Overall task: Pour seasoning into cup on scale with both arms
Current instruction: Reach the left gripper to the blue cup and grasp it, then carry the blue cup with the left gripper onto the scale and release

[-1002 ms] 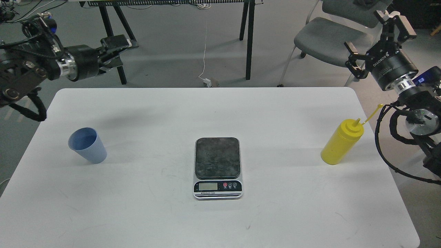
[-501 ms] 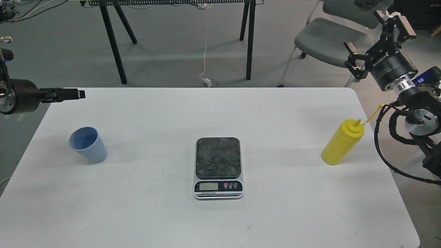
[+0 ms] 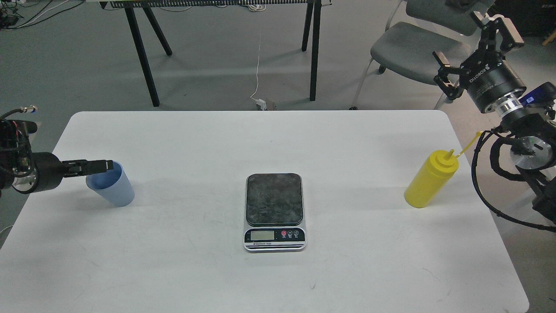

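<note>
The light blue cup (image 3: 114,193) stands on the white table (image 3: 195,139) at the left. My left gripper (image 3: 107,165) reaches in from the left edge. It is seen side-on as one thin dark bar, and its tip overlaps the cup's far rim. I cannot tell whether it touches the cup. The scale (image 3: 274,211) lies at the table's centre with its plate bare. The yellow seasoning bottle (image 3: 430,180) stands upright at the right, its cap strap sticking out. My right gripper (image 3: 471,41) is open and empty, raised well above and behind the bottle.
A grey chair (image 3: 408,48) stands behind the table's far right corner, close to my right gripper. Black trestle legs (image 3: 143,56) and a white cable (image 3: 259,65) are on the floor beyond the table's far edge.
My left arm has swung down and towards me, from high above the far left corner to the cup's rim. The right arm has hardly moved. The cup, scale and bottle stay put.
</note>
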`<action>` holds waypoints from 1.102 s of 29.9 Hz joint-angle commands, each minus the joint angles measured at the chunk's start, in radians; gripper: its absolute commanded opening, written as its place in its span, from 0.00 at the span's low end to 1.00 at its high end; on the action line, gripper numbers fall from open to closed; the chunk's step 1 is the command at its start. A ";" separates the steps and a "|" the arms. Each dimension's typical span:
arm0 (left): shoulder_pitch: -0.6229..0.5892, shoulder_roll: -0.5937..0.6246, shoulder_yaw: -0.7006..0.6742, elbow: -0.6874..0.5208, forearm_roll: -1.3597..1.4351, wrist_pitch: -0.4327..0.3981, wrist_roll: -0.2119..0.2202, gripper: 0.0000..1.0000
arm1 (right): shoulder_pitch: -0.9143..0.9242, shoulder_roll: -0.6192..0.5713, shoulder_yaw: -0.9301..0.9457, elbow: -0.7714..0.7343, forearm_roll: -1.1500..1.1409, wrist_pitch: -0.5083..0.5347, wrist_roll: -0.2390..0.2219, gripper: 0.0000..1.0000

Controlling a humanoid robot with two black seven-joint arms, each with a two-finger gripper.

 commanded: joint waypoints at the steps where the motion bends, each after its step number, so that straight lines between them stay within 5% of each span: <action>1: 0.006 -0.012 0.001 0.008 0.000 0.013 0.000 0.99 | 0.000 0.000 0.000 0.000 0.000 0.000 0.000 0.99; 5: 0.024 -0.013 0.004 0.011 0.002 0.037 0.000 0.90 | -0.001 0.002 0.000 0.000 -0.001 0.000 0.000 0.99; 14: 0.050 -0.010 0.018 0.016 0.017 0.054 0.000 0.24 | -0.003 0.002 0.000 0.000 0.000 0.000 0.000 0.99; 18: 0.050 -0.010 0.018 0.016 0.017 0.054 0.000 0.10 | -0.004 0.002 0.000 0.000 -0.001 0.000 0.000 0.99; 33: -0.057 -0.006 0.014 -0.009 0.106 -0.056 0.000 0.07 | -0.003 0.000 0.002 -0.006 0.000 0.000 0.000 0.99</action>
